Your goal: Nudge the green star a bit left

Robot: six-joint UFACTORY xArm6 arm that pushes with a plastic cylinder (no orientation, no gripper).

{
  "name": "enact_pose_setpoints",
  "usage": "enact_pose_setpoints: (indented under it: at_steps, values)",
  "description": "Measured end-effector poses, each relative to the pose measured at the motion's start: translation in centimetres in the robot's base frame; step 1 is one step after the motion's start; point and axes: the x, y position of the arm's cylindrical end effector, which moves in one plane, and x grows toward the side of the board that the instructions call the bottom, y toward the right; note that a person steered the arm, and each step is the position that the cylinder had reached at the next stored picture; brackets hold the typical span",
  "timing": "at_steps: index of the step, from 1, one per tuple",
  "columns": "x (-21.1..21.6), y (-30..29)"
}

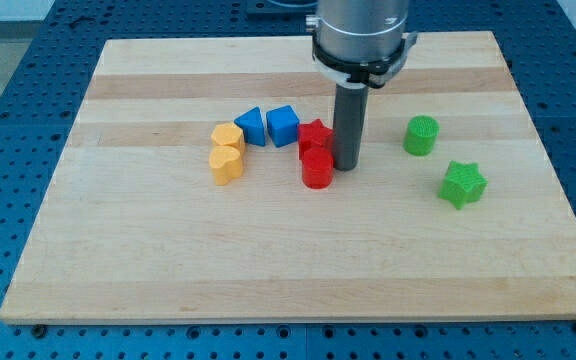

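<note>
My tip (347, 165) (rod, no claw) beside red blocks (316, 152), green star (462, 185) well right.

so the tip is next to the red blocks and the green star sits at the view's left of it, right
Not quite: the camera view shows my tip beside the red blocks, but the green star sits at the view's right of it, not the left.

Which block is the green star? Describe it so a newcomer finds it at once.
Start at the wooden board and go to its right side, well right of my tip. Two green blocks sit there: the green star is the lower one, nearer the view's bottom. Its pointed outline sets it apart from the round green cylinder above it.
</note>
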Motion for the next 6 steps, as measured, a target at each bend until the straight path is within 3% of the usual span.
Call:
enact_pose_setpoints:
  at_steps: [1, 3, 4, 6]
  values:
    - [0.0, -0.5]
    - [0.0, 5.3]
    - [0.0, 5.6]
    - [-0.7, 14.5]
